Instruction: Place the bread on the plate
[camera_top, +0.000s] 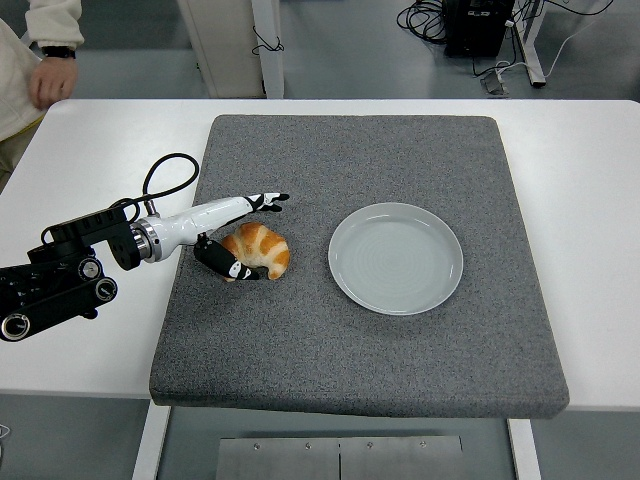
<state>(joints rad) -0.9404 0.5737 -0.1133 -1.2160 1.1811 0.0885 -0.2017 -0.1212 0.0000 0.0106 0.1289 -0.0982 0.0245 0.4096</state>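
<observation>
Left hand (240, 235) cups the bread (259, 250), thumb apparently under, fingers spread above; plate (395, 258) at 3 o'clock.

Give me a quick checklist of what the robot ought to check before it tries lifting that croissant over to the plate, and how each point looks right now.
1. Bread within reach: ok. The croissant lies on the grey mat, right at the left hand.
2. Firm hold on it: cannot tell. Dark fingers curl at its near side, while upper fingers stretch out past it.
3. Plate free: ok. The plate holds nothing.
4. Path clear: ok. Only bare mat lies between croissant and plate.
5. Person out of the way: ok. The person's hand is at the far left corner, off the mat.
6. Other arm: not in view.
</observation>
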